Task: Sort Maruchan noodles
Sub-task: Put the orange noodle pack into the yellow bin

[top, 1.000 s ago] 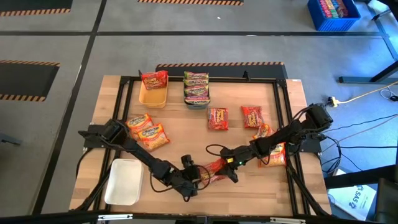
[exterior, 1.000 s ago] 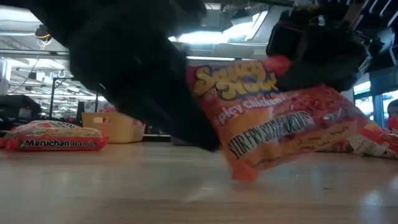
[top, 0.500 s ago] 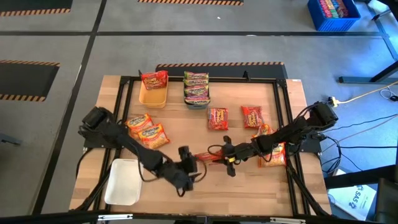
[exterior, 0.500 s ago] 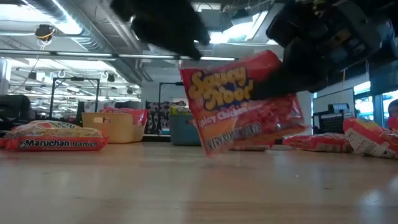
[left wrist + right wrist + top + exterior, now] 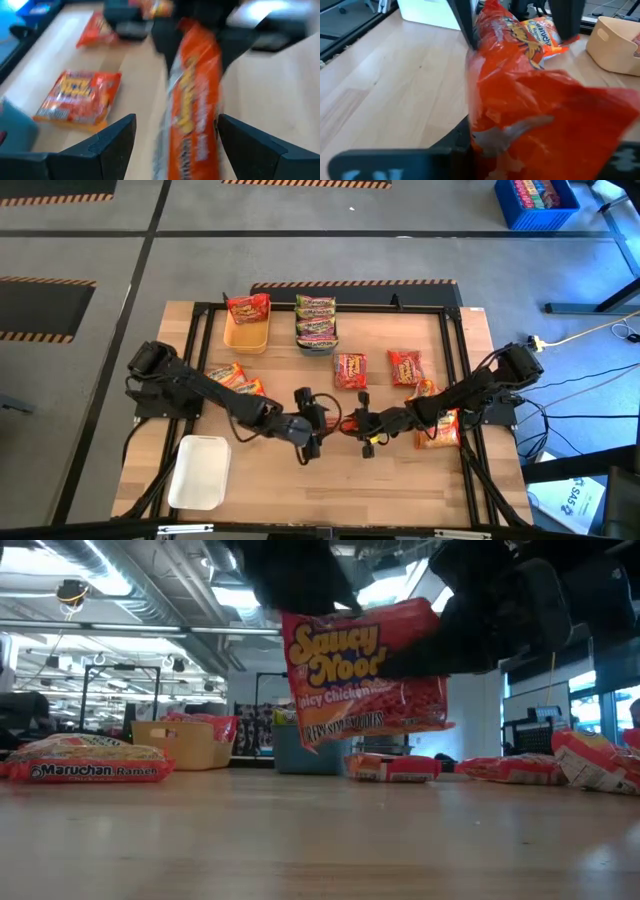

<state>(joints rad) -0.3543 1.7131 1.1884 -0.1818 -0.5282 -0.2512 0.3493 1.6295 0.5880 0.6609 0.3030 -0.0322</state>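
Red noodle packet (image 5: 365, 670) held above the table (image 5: 420, 475).
Gripped by right gripper (image 5: 352, 423); left gripper (image 5: 318, 423) open around its far end, just beside.

Blurred and cropped views

Between the left jaws, the red packet (image 5: 192, 95) is motion-blurred, its print unreadable; the right wrist view cuts the packet off past its edge.

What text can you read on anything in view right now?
"Saucy Nood", "picy Chicken": on the red packet held up by the right gripper.
"Maruchan Ramen": on the packet lying at the left.
The held packet's bottom line and all other packets: too blurred or small to read.
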